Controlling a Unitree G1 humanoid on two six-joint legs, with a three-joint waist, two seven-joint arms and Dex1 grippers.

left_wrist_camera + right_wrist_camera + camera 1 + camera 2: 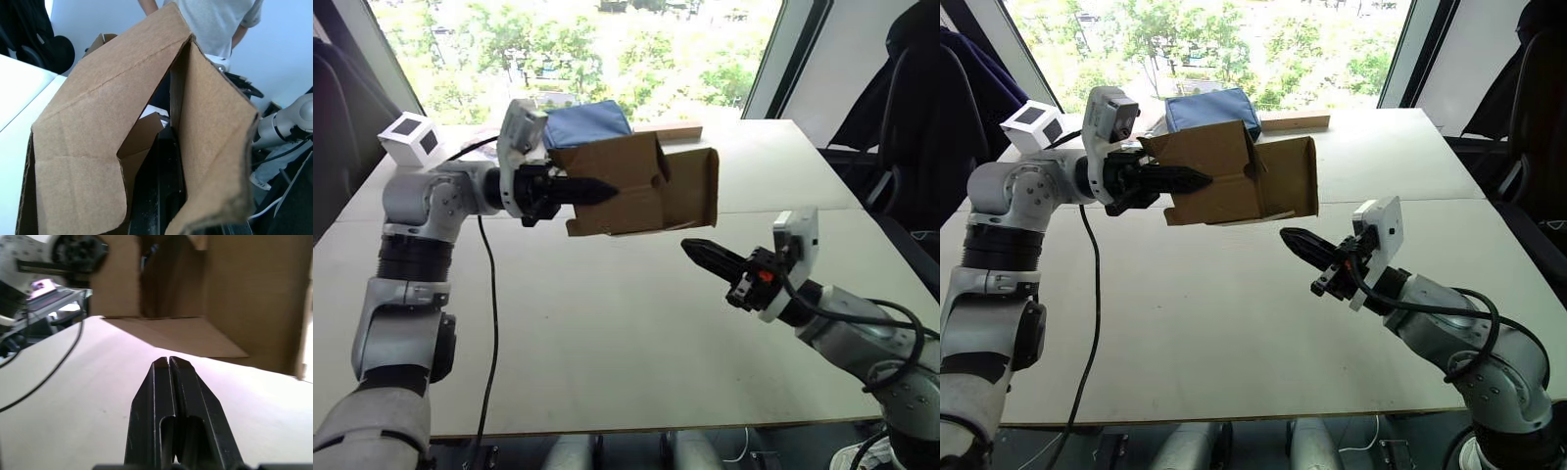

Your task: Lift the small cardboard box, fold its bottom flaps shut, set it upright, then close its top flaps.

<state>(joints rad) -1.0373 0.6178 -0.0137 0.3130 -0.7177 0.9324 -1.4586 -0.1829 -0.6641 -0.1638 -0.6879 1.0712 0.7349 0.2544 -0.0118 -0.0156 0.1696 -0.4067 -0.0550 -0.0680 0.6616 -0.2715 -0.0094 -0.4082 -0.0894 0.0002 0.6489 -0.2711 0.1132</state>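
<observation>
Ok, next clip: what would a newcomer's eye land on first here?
The box, held in the air above the table by the left gripper, which is shut on one of its walls, with a flap swung open toward the robot's right. Next, the right gripper, shut and empty, pointing up at the box from just below. At the far left corner sits a white cube with black squares.

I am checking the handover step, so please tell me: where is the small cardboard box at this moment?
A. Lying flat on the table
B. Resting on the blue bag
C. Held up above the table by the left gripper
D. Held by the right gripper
C: the left gripper is clamped on a wall of the small cardboard box, which hangs clear above the table, while the right gripper stays shut and apart below it.
</observation>
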